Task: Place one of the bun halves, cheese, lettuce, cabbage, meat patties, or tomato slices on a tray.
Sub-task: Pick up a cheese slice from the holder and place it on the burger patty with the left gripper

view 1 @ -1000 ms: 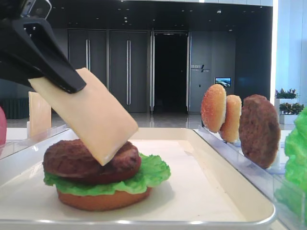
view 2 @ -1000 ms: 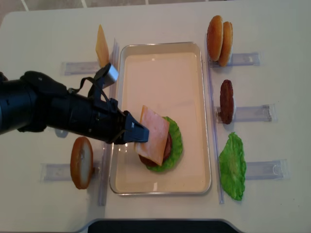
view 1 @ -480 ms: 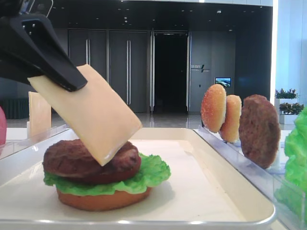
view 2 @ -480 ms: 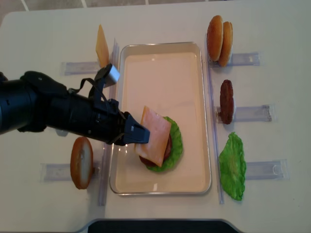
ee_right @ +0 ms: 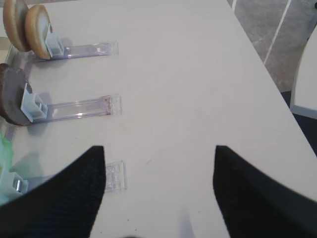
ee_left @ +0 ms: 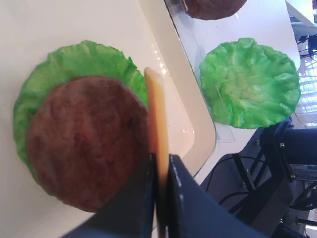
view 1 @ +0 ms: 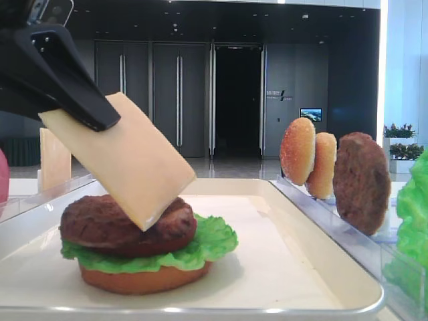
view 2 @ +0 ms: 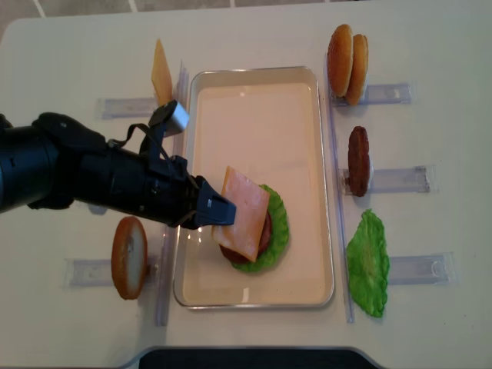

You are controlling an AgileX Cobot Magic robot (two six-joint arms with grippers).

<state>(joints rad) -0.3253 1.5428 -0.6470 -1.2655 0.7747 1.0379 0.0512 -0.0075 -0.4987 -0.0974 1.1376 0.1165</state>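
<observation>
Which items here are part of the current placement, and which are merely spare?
In use:
- cheese, clamped in the left claw, tilted over the stack
- meat patty on lettuce and bun base
- tray

Spare:
- bun halves
- racked patty
- loose lettuce leaf
- second cheese slice

Far half of tray [view 2: 254,108] lies bare; racked bun halves [view 2: 347,54] flank its right.

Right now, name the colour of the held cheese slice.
Pale yellow-orange cheese slice, plain and unpatterned; clearest in the high exterior view.
</observation>
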